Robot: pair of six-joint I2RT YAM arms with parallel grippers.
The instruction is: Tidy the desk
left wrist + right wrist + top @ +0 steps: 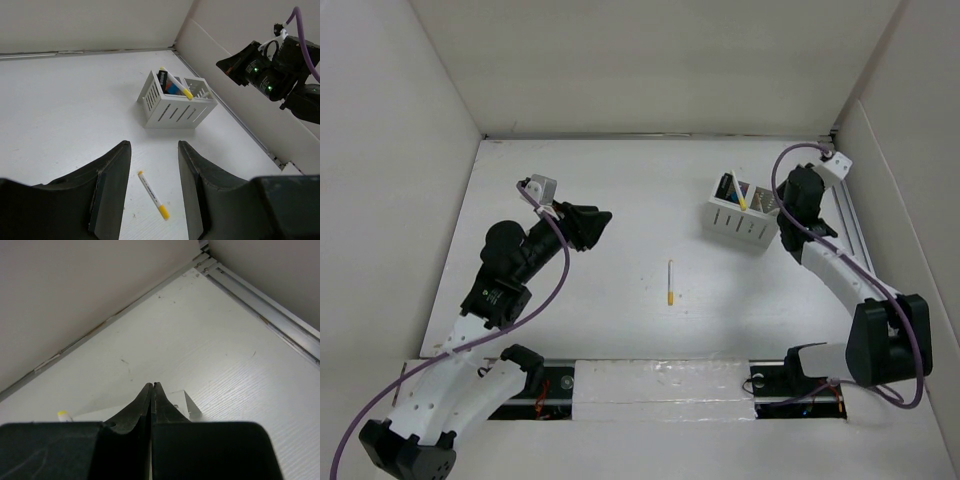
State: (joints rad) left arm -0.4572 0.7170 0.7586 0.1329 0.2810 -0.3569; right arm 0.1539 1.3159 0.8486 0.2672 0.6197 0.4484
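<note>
Fingers (114, 180) of the left gripper (154, 148) are held apart, empty; those of the right gripper (152, 386) are pressed together on nothing. The desk (620, 190) is spread beneath both arms. A pen (670, 283) is seen at its centre, an organizer (738, 222) at two o'clock. The pen could be rolled away if nudged off-centre.

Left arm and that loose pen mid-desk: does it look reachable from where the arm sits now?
Probably yes. The left gripper is open and points toward the pen, which lies flat on the bare desk just ahead. Nothing stands between them, and the organizer sits well beyond it.
</note>
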